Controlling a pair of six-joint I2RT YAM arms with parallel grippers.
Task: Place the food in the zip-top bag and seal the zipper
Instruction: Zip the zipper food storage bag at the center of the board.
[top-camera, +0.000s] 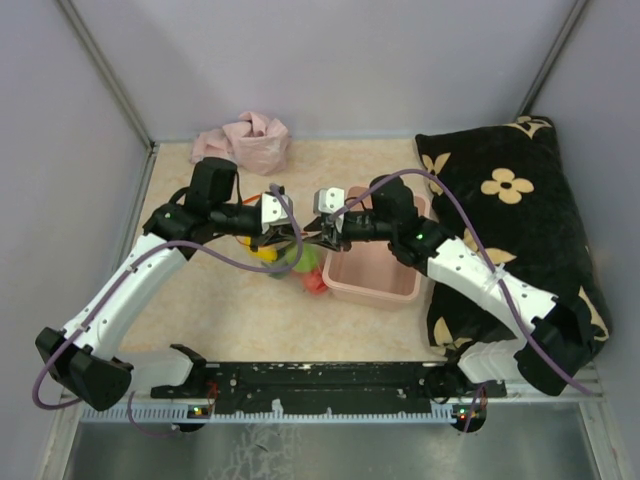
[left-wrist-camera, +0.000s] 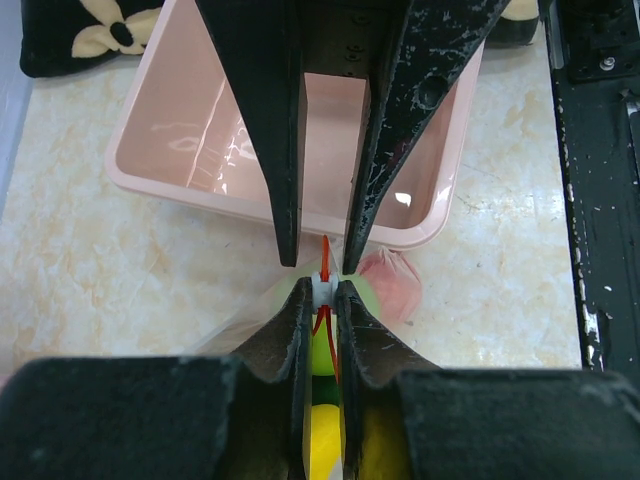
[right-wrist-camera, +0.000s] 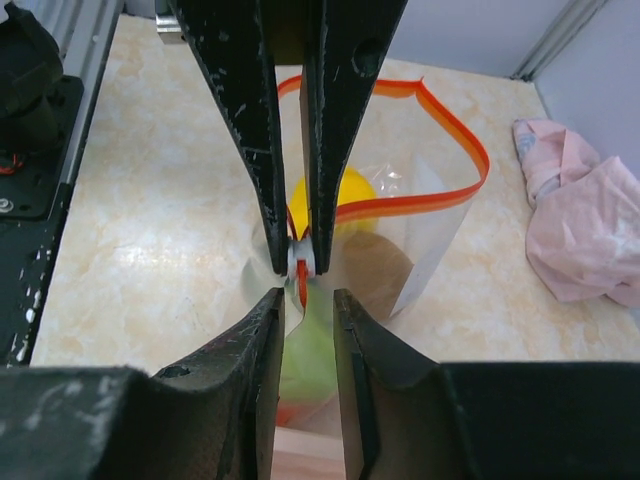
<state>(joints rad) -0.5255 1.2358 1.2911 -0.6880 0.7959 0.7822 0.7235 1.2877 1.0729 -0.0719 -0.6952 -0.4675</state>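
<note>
The clear zip-top bag (right-wrist-camera: 430, 250) stands on the table between my two grippers, next to the tub. Inside it are the food pieces: a yellow fruit (right-wrist-camera: 345, 195), a green apple (right-wrist-camera: 310, 350) and a red apple (left-wrist-camera: 392, 285). The red-orange zipper (right-wrist-camera: 455, 135) still forms an open loop along most of the mouth. My left gripper (left-wrist-camera: 323, 288) is shut on the zipper's white slider (right-wrist-camera: 303, 262) at one end of the strip. My right gripper (right-wrist-camera: 307, 298) faces it tip to tip, slightly open, with the zipper's end hanging in its gap. Both meet in the top view, left gripper (top-camera: 292, 236) and right gripper (top-camera: 315, 238).
A pink plastic tub (top-camera: 370, 272) sits just right of the bag and under my right arm. A pink cloth (top-camera: 245, 140) lies at the back left. A black flowered pillow (top-camera: 510, 230) fills the right side. Grey walls enclose the table.
</note>
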